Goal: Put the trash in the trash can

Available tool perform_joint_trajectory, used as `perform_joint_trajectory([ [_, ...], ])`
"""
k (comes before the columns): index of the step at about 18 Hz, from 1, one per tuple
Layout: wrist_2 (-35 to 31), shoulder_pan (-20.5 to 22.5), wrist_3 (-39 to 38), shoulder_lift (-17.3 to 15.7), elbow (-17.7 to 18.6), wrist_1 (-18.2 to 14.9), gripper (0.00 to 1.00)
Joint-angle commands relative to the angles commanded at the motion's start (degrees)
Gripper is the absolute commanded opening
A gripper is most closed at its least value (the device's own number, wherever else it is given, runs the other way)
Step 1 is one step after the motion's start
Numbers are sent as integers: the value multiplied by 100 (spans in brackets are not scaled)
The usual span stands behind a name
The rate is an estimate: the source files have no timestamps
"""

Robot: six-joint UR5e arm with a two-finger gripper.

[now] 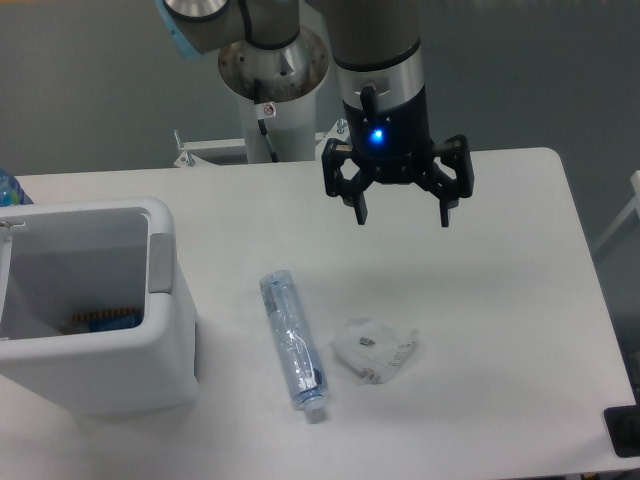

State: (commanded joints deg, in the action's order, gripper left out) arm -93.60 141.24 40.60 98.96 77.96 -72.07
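- Tabletop (500,330): white, rounded corners, grey floor behind it.
- Robot base column (272,85): white/grey, stands at far edge, just left of the arm's wrist; small bracket w/ bolts (190,152) at its foot on the left.
- Far left edge: bit of a blue-tinted item (8,188), mostly cut off, can't tell what it is.
- Near right corner: dark square object (624,432), partly out of frame.
- Right edge: pale frame piece (632,205), only a sliver shows.
- Tool (403,218): black, blue light lit on the body, fingers spread apart, nothing between them; hangs above the far-middle of the tabletop, well apart from both trash pieces.
- Nothing lies between tool and the trash, or between trash and bin; open white surface all round.
- Bottle (292,345): long, flattened, clear w/ bluish tint, lies flat, cap end pointing near and slightly right, other end far-left. Just right of the bin, not touching it.
- Wrapper (374,350): small, crumpled, clear w/ some dark print, lies flat just right of the bottle, apart from it, roughly below the tool.
- Trash can (160,300): big white boxy bin, thick rounded rim, grey inner walls, at left side of tabletop, upright, open top. Inside at bottom: smth orange/blue (105,319), only partly seen.
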Motion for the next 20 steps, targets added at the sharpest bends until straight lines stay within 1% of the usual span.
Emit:
perform_joint_trajectory([
  [5, 35, -9, -61, 9, 9, 35, 100],
  [6, 26, -26, -88, 9, -9, 122, 100],
  [9, 53, -26, -70, 88, 35, 535, 100],
  [10, 61, -35, -70, 105, 113, 684, 100],
  [12, 35, -44, -131, 123, 350, 1140, 100],
  [13, 44, -44, -262, 114, 482, 1351, 100],
  [14, 53, -44, -411, 114, 605, 1484, 100],
  [15, 53, -44, -500, 114, 693, 1555, 100],
  [18, 70, -61, -256, 132, 808, 1582, 100],
  [19, 70, -62, 41, 175, 887, 1573, 100],
  [20, 62, -62, 523, 219, 1010, 1591, 100],
])
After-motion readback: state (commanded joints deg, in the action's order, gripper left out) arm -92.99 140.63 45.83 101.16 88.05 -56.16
